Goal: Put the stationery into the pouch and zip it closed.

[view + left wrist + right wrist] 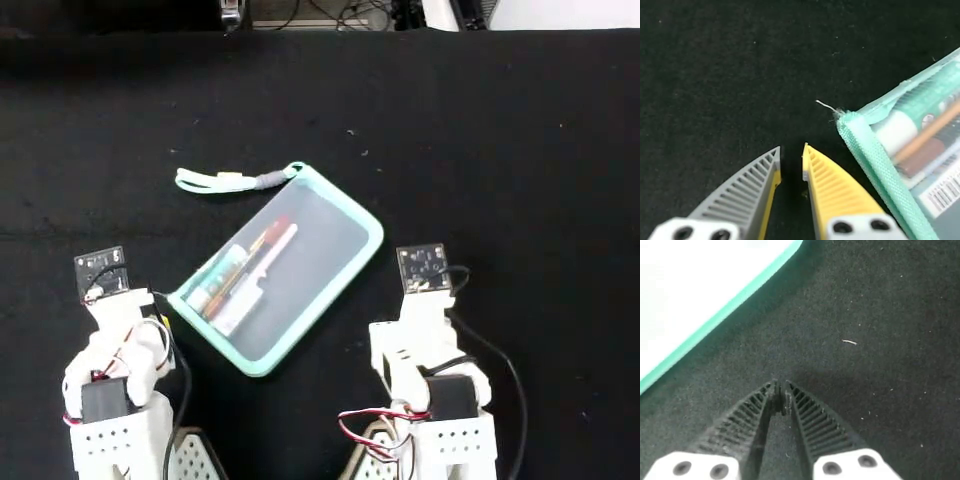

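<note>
Pouch (280,270) lies slantwise on bench (500,150) between the arms, stationery (245,275) inside, zip seemingly closed. Left claw (791,150): narrow gap, empty, just beside pouch corner. Right claw (780,387): tips touching, empty, near pouch edge. Neither grips anything; task judged essentially done.

Overhead view, close wrist views sharing pouch (335,245)

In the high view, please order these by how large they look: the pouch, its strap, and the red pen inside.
Largest: pouch. The strap and the red pen look about equally long, so I would not rank them.
</note>
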Controlling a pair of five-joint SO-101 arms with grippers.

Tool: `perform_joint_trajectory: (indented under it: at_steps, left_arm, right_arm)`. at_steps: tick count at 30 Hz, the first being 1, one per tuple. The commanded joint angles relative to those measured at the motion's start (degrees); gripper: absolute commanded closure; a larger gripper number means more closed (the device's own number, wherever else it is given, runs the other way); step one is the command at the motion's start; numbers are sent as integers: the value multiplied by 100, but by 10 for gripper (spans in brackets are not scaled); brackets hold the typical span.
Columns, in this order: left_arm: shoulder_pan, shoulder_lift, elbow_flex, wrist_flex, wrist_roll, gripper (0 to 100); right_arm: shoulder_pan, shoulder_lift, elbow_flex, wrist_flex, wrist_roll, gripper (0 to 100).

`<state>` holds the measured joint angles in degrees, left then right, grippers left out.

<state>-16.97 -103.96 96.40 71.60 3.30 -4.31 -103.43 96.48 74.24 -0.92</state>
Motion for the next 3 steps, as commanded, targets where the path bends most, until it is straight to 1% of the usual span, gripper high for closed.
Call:
perform_joint_trajectory:
  at_steps: [1,3]
  left_arm:
    - [-40,-62,92,-53,62,905]
    - [-40,-62,92,-53,62,905]
  right_arm:
    - [-18,-435,4,18,-44,986]
    - [-18,-435,4,18,-44,986]
